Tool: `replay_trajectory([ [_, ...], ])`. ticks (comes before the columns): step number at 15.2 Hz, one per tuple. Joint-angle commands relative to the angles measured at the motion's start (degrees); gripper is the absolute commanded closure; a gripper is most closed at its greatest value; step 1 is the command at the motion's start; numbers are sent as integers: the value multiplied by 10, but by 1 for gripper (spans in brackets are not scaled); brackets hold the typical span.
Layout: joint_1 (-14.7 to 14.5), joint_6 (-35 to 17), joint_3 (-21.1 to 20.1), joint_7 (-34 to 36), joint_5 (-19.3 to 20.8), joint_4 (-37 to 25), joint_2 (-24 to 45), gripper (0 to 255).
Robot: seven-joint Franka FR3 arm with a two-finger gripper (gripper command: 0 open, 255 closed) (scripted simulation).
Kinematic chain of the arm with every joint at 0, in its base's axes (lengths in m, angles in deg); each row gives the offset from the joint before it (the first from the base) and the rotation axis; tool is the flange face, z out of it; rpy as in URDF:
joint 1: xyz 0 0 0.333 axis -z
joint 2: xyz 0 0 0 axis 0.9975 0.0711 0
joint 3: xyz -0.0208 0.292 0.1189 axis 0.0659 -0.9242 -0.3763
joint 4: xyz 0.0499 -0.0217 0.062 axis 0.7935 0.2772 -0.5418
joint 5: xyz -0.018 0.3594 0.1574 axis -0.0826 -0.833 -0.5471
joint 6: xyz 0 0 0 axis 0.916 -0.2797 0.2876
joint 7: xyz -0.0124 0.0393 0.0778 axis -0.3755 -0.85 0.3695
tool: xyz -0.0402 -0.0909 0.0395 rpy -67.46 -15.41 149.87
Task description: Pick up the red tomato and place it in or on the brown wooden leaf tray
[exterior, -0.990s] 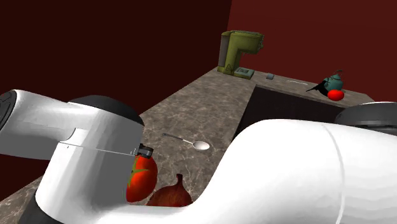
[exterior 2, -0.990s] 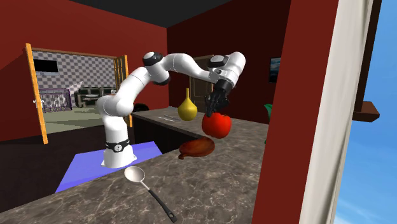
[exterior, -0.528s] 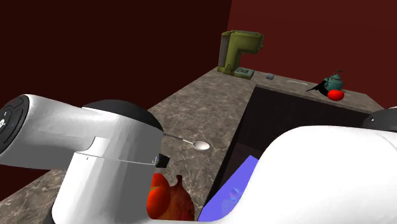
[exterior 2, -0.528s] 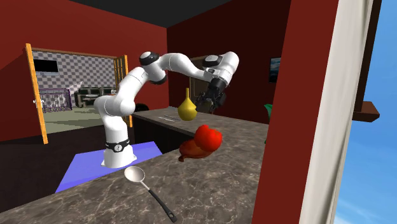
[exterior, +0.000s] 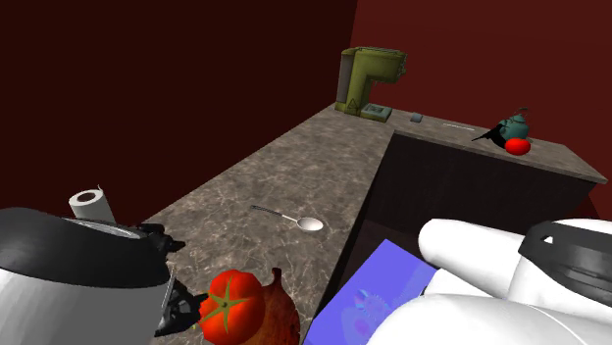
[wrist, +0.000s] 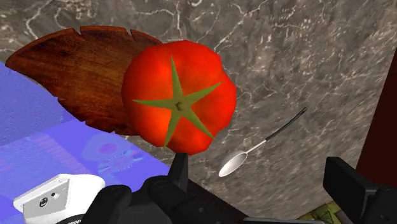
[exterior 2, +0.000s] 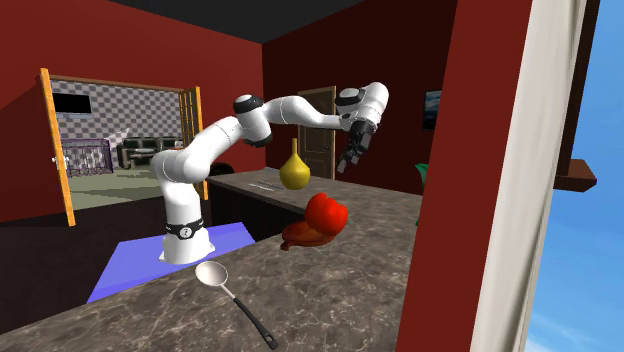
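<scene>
Dark red walls (exterior 2: 120, 50) enclose a marbled grey desk (wrist: 305, 57), on which the brown leaf-shaped tray (wrist: 70, 70) is laid. The tomato (wrist: 179, 95) is seen resting on the tray at the side nearest a spoon (wrist: 232, 164), though how far it overhangs the rim cannot be judged. The tool (exterior 2: 350, 158) is poised well above it, fingers apart and touching nothing. The tomato is judged light, smooth, round and easily bruised. If regripped, it should be taken gently across its widest girth.
</scene>
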Motion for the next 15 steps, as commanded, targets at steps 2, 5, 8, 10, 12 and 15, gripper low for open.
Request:
replay_trajectory([
  [2,56,46,-7,125,-35,-106,-35,0],
  [5,38,18,-3,119,-36,-62,-38,0],
  [8,23,-8,-1,113,-38,-22,-42,0],
  [10,16,-21,0,110,-40,-3,-44,0],
  [12,16,-21,0,110,-40,-3,-44,0],
  [15,16,-21,0,110,-40,-3,-44,0],
])
